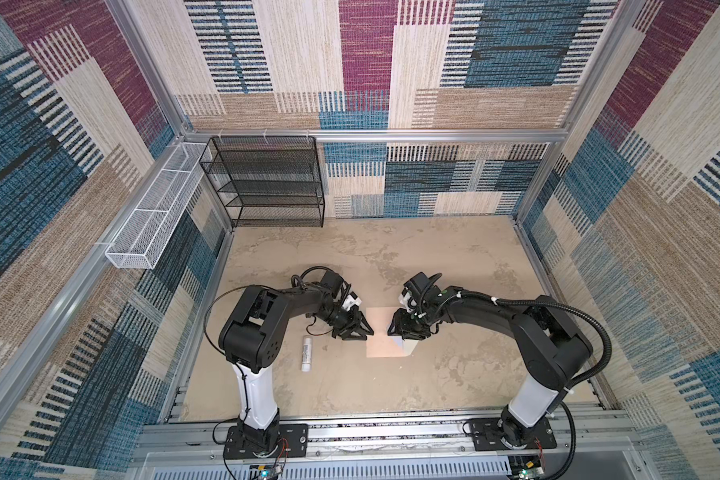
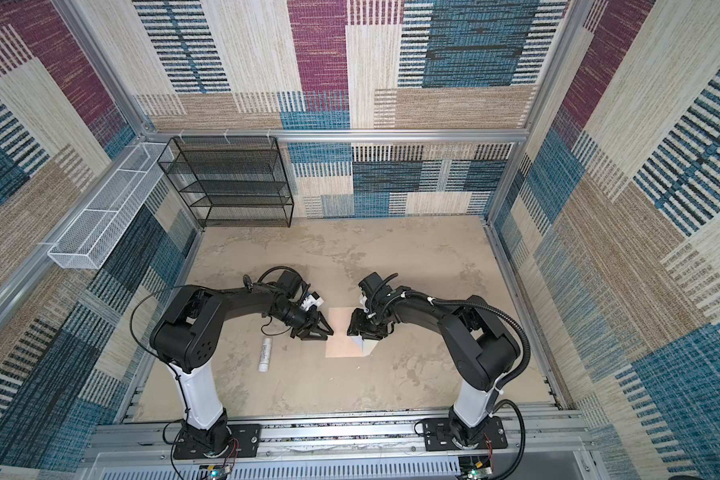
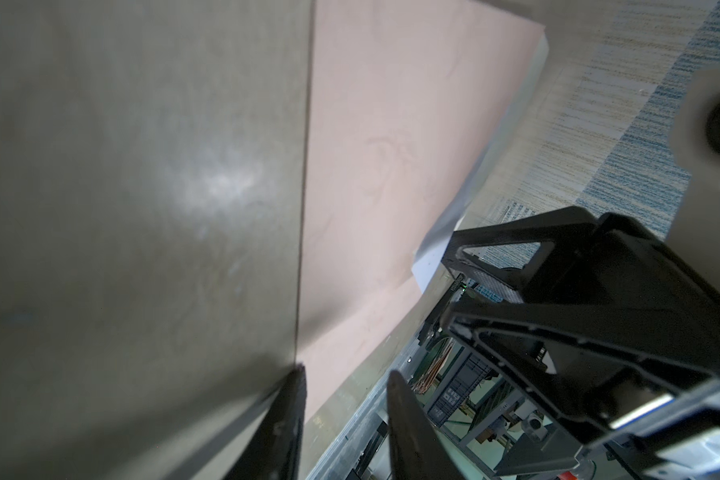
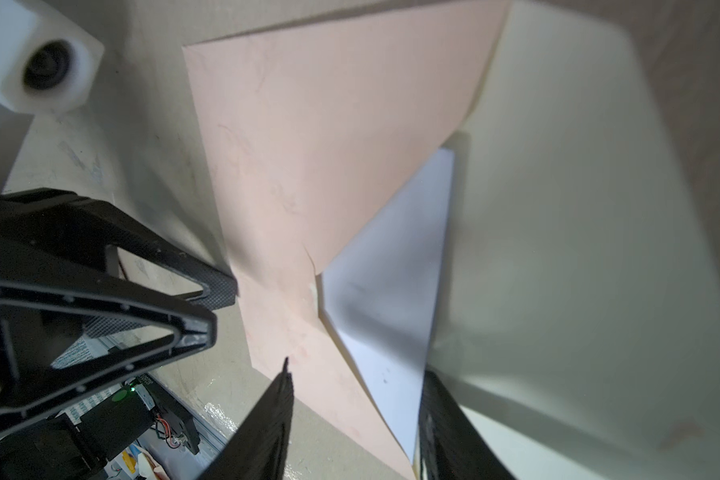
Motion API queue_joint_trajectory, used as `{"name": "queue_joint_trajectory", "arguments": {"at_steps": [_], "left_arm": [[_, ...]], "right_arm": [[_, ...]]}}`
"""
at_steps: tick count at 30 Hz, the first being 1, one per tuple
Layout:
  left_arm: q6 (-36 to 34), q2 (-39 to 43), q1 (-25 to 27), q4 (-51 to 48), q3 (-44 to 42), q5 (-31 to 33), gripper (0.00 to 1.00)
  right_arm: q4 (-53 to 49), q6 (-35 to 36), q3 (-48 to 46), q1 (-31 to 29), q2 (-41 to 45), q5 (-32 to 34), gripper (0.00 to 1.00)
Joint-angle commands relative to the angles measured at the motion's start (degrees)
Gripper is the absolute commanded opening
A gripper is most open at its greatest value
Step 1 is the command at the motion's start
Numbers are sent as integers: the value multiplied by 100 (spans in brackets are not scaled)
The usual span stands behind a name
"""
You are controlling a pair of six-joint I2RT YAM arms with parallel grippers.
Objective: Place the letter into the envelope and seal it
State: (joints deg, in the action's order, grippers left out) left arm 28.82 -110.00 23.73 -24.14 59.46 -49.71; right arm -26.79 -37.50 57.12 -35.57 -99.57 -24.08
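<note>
- At the middle of the tabletop (image 1: pixel 350 257), in both top views: the envelope (image 1: pixel 380 326) lies flat. The left hand (image 1: pixel 370 332) is at its left edge and the right hand (image 1: pixel 390 331) is over its right part. The tips face each other, near but apart.
- Same views: a sliver of the white letter (image 1: pixel 399 343) and the cream flap (image 1: pixel 410 350) show just below the right hand. A white tube (image 1: pixel 306 353) lies left of the left hand, well apart from the envelope.
- Left wrist view: the left hand (image 3: pixel 346 370) has its fingers part-way apart, with nothing clamped. One fingertip (image 3: pixel 296 386) rests on the tabletop right at the envelope's (image 3: pixel 371 166) edge. The other hangs near its edge. The right hand (image 3: pixel 558 299) is beyond the far side.
- Right wrist view: the right hand (image 4: pixel 356 370) is moderately spread and gripping nothing visible. One fingertip (image 4: pixel 283 382) is on the pink pocket (image 4: pixel 308 145). The other is beside the raised flap (image 4: pixel 578 208); I cannot tell if it touches.
- Same view: the letter (image 4: pixel 391 270) sits in the pocket mouth, partly tucked in, between the right hand's tips. The left hand (image 4: pixel 221 303) touches the opposite edge.
</note>
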Motion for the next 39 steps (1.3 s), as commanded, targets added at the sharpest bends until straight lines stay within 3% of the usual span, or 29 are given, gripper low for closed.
{"name": "queue_joint_trajectory", "arguments": {"at_steps": [1,18,29,39], "left_arm": [[69,-39,6,-3,13,221,37],[62,-53,18,-3,30,222,37],[19,-40,17,-73,83,219,37],[-4,29,14,-124,88,238,37]], "right_arm": [[115,-71,63,-29,-27,-125,52],[49,10,233,-103,-141,-130,54],[-622,368,553,-101,49,463,67],[-550,381,711,-89,-111,526,70]]}}
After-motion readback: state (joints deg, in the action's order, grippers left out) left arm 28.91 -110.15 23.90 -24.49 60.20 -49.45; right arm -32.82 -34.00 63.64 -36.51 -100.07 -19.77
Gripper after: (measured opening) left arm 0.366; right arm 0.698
